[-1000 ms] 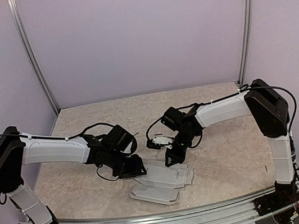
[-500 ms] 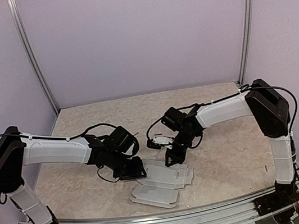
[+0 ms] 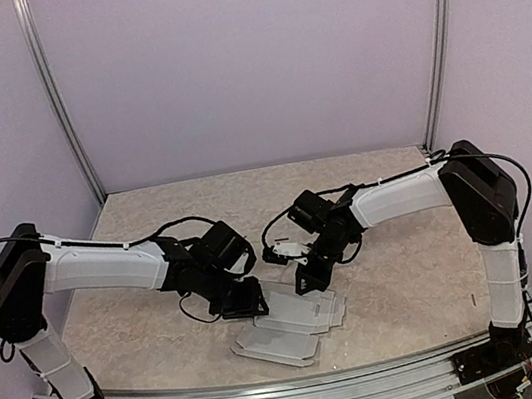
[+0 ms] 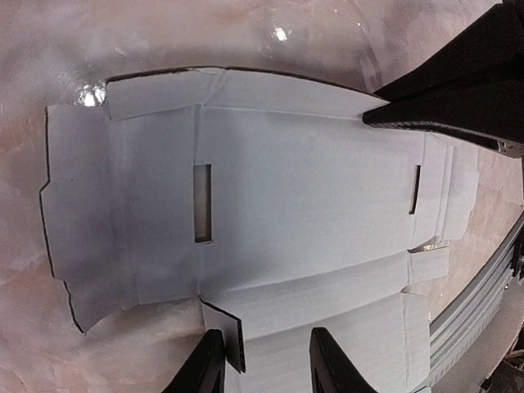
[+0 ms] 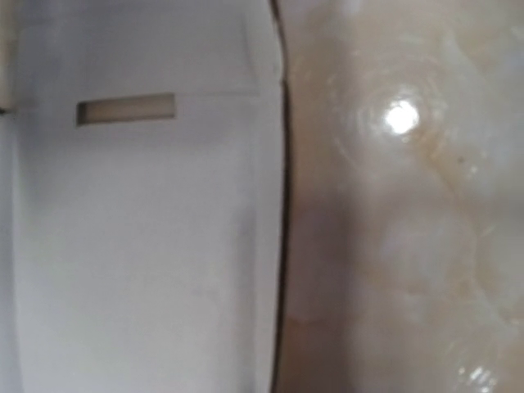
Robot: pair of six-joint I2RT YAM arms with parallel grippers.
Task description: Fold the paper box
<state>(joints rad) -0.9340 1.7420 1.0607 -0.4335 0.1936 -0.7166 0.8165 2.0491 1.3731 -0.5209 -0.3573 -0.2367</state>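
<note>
The box (image 3: 288, 324) lies flat as an unfolded blank on the bench (image 3: 139, 230), near the front edge and between the two arms. The left hand (image 4: 266, 360) sits low over the blank's left side. Its fingers are partly open, one on either side of a flap's cut edge, and they are not pinching it. The right hand (image 3: 309, 279) is closed and pinches the blank's far edge. The right wrist view shows only card and bench.
</note>
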